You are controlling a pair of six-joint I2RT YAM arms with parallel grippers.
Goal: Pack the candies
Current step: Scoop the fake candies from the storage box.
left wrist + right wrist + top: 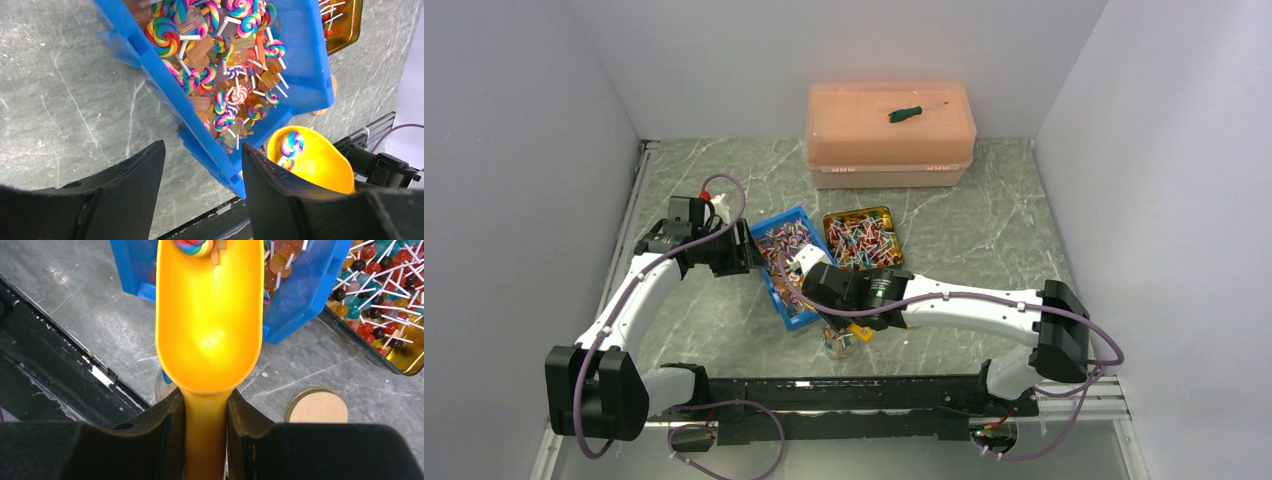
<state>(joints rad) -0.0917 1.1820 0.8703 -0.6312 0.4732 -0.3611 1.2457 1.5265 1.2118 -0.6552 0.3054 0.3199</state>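
The candies are swirl lollipops heaped in a blue bin (767,283), which also shows in the left wrist view (305,60) and the right wrist view (305,300), and round lollipops in a gold tin (892,218). My right gripper (206,402) is shut on the handle of an orange scoop (210,325) by the bin's near end (849,331). The scoop holds a swirl lollipop (291,143) at its tip, over the bin's edge. My left gripper (202,146) is open beside the bin's left wall (746,250), its fingers near the middle of that wall.
A clear jar (161,385) sits under the scoop, and its round gold lid (316,406) lies on the table nearby. A closed orange box (889,135) stands at the back with a green-handled screwdriver (906,113) on top. The black base rail (844,390) runs along the near edge.
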